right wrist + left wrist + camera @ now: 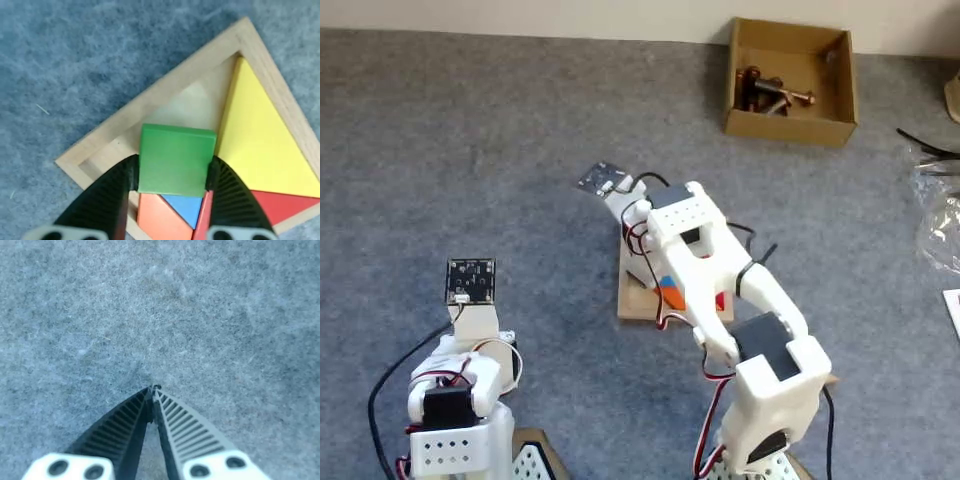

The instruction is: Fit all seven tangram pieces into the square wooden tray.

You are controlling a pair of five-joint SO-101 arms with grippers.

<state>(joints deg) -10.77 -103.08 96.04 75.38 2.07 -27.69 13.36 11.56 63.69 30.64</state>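
The right gripper (172,167) pinches the green square (175,160) over the bare corner of the wooden tray (165,90), beside the yellow triangle (265,145), perhaps touching the orange piece (157,215). The left gripper (152,389), closed and empty, hangs over the grey carpet.

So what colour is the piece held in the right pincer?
The piece is green, clearest in the right wrist view.

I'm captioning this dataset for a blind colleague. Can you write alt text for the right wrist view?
The right tool grips a green square piece over the bare corner of the wooden tray. A yellow triangle, a red piece, a blue piece and an orange piece lie in the tray, which sits on grey carpet.
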